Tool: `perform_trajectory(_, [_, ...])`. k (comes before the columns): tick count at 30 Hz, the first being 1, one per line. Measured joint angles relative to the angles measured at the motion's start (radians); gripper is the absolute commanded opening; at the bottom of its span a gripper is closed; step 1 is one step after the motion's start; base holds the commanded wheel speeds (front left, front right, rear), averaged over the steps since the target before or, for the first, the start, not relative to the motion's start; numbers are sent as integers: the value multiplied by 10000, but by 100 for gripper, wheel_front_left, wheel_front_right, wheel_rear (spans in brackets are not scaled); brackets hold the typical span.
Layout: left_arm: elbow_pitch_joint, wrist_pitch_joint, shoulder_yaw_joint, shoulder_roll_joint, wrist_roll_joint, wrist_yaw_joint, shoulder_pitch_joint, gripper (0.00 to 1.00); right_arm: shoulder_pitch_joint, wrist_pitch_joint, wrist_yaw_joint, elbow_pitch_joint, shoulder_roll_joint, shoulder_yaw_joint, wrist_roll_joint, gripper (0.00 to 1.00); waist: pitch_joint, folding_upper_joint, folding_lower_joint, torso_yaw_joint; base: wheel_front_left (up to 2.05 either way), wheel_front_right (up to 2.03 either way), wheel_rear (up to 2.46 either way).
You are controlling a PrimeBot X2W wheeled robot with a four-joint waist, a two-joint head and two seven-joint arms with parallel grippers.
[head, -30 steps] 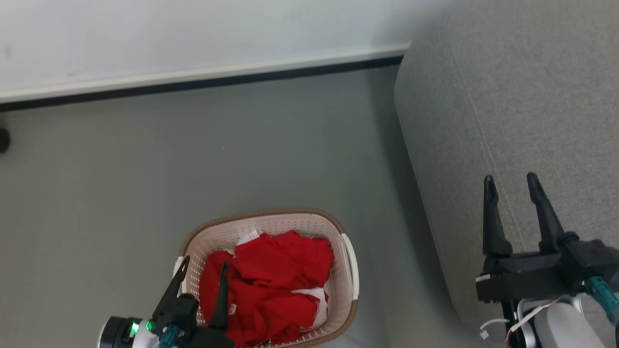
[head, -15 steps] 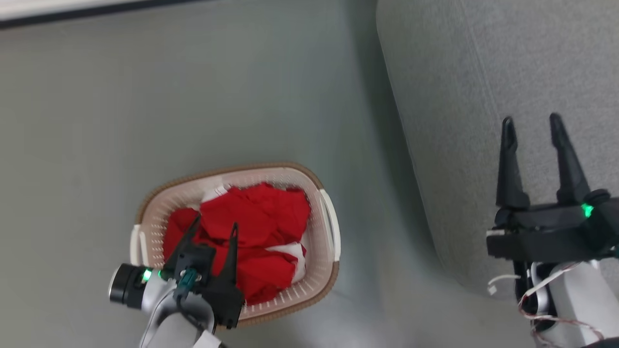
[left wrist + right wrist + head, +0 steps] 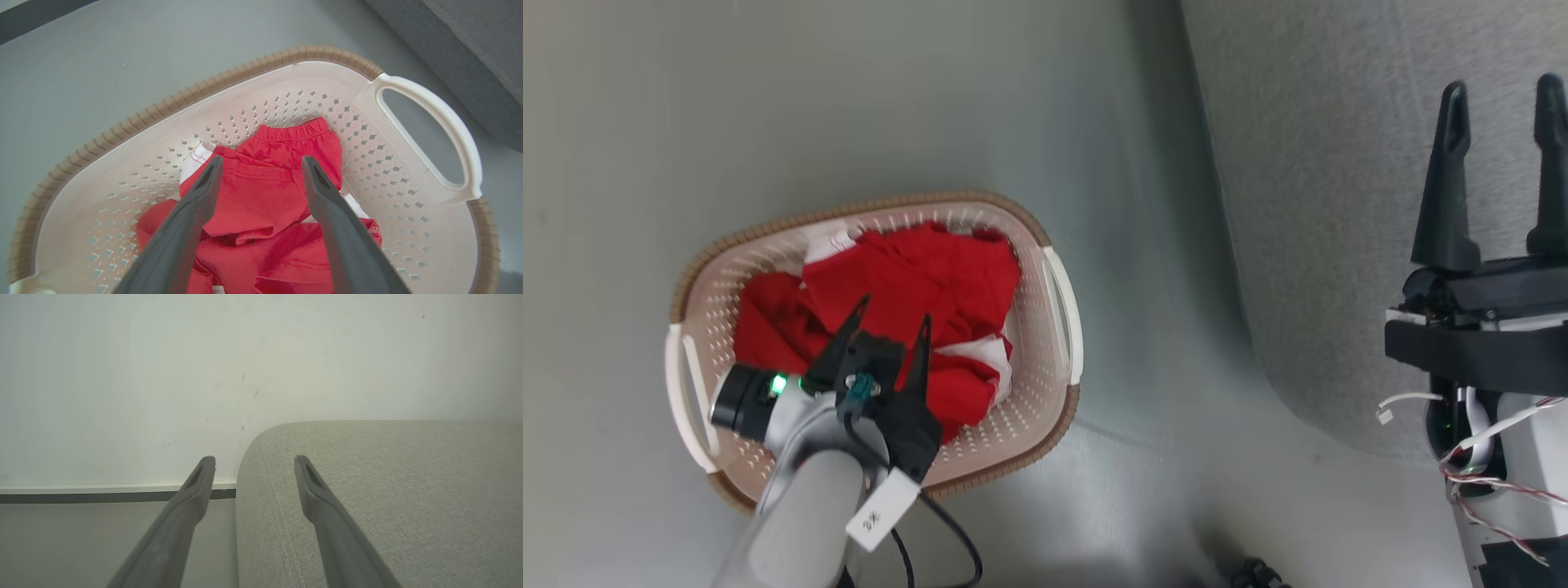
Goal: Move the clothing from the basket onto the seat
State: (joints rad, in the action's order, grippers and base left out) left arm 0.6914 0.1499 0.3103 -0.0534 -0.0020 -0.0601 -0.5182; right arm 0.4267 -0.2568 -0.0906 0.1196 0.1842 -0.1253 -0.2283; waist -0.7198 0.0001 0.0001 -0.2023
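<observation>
Left claw [image 3: 894, 309] is spread wide with nothing pinched in it, hanging right over the red clothing [image 3: 915, 269] and pointing down into the pile. From the left wrist view the two dark fingers [image 3: 192, 212] straddle the top garment, and I can't tell whether the tips actually touch the cloth or sit just above it.

The clothing is all in the basket [image 3: 849, 214], bunched up in a crumpled heap. The top piece has a gathered elastic hem [image 3: 292, 131] toward the far wall of the basket, and there's a bit of white trim [image 3: 198, 155] poking out beside it (more white shows at the edge of the pile nearer the sofa).

The basket itself is cream perforated plastic with a brown woven-look rim and a white loop handle [image 3: 429, 102] on each short side. It sits on the plain grey floor [image 3: 768, 106], just beside the grey sofa [image 3: 1339, 204] but not touching it; a strip of floor runs between them.

Right claw [image 3: 1503, 82] is well apart from all that, held over the sofa's edge, also spread wide and empty. Its wrist view looks along the sofa's rounded corner with a stitched seam, toward a pale wall [image 3: 163, 375] and a white baseboard [image 3: 102, 488].

A small white tag [image 3: 882, 508] hangs off the left arm.
</observation>
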Motion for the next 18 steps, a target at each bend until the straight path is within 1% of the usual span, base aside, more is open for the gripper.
perform_trajectory(4, [347,-125,27,2,63,0,-555,100,191,-2,27,274,10,82,4,100,-608,0,0,-58,0,0,0])
perform_trajectory(8, [899,-174,54,4,111,-13,-941,100,474,-2,31,291,6,115,33,100,-1314,0,0,-104,0,0,0])
perform_trajectory(13, [1402,-173,13,4,109,-31,-1168,100,598,-2,115,303,-17,107,180,100,-1829,0,0,-126,0,0,0])
perform_trajectory(18, [1772,-161,-82,8,111,-203,-1527,100,689,-2,132,339,-25,128,192,100,-2171,0,-1,-149,0,0,0])
